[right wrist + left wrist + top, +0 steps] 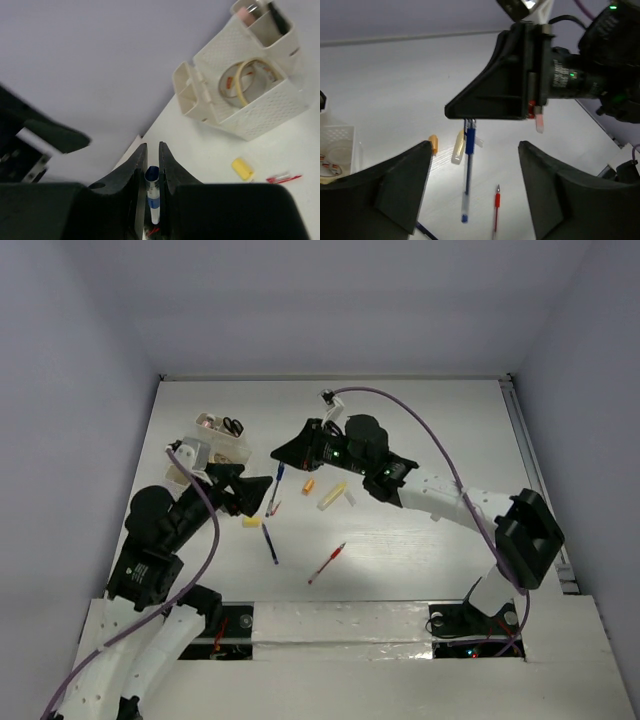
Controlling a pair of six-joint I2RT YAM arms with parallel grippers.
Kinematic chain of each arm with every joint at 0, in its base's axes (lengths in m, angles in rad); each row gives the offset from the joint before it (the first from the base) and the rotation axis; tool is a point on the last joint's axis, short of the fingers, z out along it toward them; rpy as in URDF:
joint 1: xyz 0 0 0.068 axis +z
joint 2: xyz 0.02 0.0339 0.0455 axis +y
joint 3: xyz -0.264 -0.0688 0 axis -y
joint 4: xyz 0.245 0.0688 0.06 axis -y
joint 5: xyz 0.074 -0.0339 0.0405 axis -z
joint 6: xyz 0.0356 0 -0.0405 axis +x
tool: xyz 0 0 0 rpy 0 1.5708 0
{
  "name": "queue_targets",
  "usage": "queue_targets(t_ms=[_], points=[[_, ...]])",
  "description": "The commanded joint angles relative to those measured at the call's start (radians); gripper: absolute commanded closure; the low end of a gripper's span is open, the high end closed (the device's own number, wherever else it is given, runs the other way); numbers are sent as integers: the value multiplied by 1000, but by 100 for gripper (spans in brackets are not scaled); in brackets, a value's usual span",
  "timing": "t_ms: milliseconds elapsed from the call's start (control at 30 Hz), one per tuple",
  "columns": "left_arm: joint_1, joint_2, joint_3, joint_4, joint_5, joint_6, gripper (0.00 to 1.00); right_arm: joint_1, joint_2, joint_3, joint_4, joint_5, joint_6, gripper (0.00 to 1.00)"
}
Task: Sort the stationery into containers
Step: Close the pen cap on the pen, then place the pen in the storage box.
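My right gripper (279,454) is shut on the top of a blue pen (279,478), which hangs down from its jaws (152,187). My left gripper (258,496) stands open just in front of that pen, its fingers (400,190) short of it. The white divided container (222,443) sits at the back left; it holds a tape roll (246,82) and black-handled scissors (233,426). On the table lie a red pen (327,562), a second blue pen (270,543), a yellow bit (252,523) and an orange bit (308,486).
A pale yellowish stick (332,496) lies on the table beside the right arm. A purple cable (430,430) arcs over the right arm, and another loops along the left arm (205,540). Walls enclose the table on three sides.
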Motion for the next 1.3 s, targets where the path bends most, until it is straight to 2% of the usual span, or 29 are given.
queue_targets(t_ms=[0,133,333,467,600,733,900,1267], points=[[4,-57,-12,46,-63,-21,27,-44,48,113,-3,-49,32,100],[4,-142,5,-3,-173,-30,1,-44,129,253,1,-51,21,100],[4,-212,125,29,-312,-70,1,-35,351,491,-8,-121,0,100],[4,-190,205,75,-312,-66,1,22,514,741,-147,-89,-86,100],[4,-147,269,95,-263,-55,1,55,681,1073,-277,-45,-199,100],[4,-140,255,122,-238,-40,1,78,805,1255,-353,-2,-278,100],[4,-143,193,162,-231,-10,1,98,887,1312,-322,63,-310,100],[4,-140,119,210,-212,8,1,118,986,1368,-198,181,-252,100]])
